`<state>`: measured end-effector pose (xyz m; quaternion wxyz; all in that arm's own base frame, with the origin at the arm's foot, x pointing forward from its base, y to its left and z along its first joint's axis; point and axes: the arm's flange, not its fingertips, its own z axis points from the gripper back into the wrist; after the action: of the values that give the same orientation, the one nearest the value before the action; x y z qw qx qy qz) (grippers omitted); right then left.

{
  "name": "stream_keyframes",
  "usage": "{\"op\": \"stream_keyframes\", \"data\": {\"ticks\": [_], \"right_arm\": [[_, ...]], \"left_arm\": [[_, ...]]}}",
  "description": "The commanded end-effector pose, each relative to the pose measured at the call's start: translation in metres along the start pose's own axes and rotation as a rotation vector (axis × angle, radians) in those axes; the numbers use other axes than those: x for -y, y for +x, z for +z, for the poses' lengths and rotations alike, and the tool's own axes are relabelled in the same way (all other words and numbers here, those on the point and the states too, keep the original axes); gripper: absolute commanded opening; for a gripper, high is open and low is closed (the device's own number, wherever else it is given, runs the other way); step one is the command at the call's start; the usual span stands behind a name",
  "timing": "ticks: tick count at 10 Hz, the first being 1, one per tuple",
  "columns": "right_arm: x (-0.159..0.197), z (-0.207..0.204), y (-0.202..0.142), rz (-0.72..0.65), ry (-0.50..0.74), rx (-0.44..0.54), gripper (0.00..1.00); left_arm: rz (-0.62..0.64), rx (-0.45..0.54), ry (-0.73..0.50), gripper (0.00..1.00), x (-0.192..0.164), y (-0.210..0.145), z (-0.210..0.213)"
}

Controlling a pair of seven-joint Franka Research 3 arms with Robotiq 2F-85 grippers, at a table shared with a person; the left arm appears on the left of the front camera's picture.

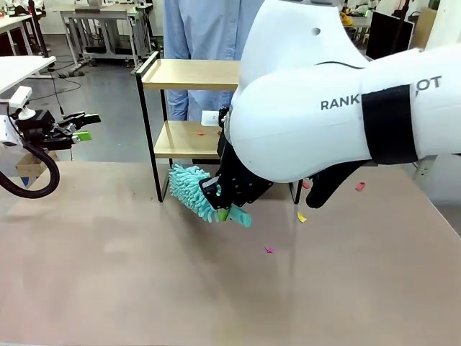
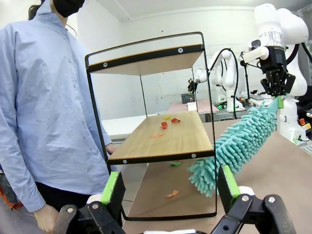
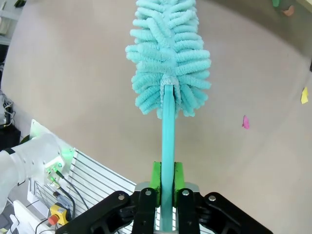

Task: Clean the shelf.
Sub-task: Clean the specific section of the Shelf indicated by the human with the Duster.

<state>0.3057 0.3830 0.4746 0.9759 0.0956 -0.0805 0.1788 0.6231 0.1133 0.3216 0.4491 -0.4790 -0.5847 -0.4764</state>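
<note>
Beside the shelf (image 1: 189,73), right tool (image 1: 225,210) angles down gripping duster (image 1: 187,189).

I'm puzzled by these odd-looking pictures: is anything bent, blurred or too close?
Left wrist view: the shelf frame bows, a wide-lens bend. Right wrist view: the table edge curves, the duster is sharp. Front view: the right arm looms near the lens.

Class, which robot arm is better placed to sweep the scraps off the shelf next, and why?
Right: the right gripper is shut on the teal duster, its head close to the shelf. The left gripper is open, empty and farther off.
</note>
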Motion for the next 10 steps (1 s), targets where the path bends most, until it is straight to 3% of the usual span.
{"op": "stream_keyframes", "data": {"ticks": [1,3,6,7,10], "right_arm": [[0.0,0.0,0.001,-0.001,0.001,0.002,0.13],[-0.036,-0.028,0.024,-0.127,-0.103,0.061,0.13],[-0.075,-0.058,0.045,-0.262,-0.149,0.129,0.13],[-0.085,-0.07,0.058,-0.336,-0.136,0.197,0.13],[-0.108,-0.098,0.08,-0.344,-0.189,0.265,0.13]], "left_arm": [[-0.011,-0.002,0.0,1.0,0.0,0.004,0.0],[-0.011,-0.002,0.0,1.0,0.0,0.004,0.0],[-0.011,-0.002,0.0,1.0,0.0,0.004,0.0],[-0.011,-0.002,0.0,1.0,0.0,0.004,0.0],[-0.011,-0.002,0.0,1.0,0.0,0.004,0.0]]}}
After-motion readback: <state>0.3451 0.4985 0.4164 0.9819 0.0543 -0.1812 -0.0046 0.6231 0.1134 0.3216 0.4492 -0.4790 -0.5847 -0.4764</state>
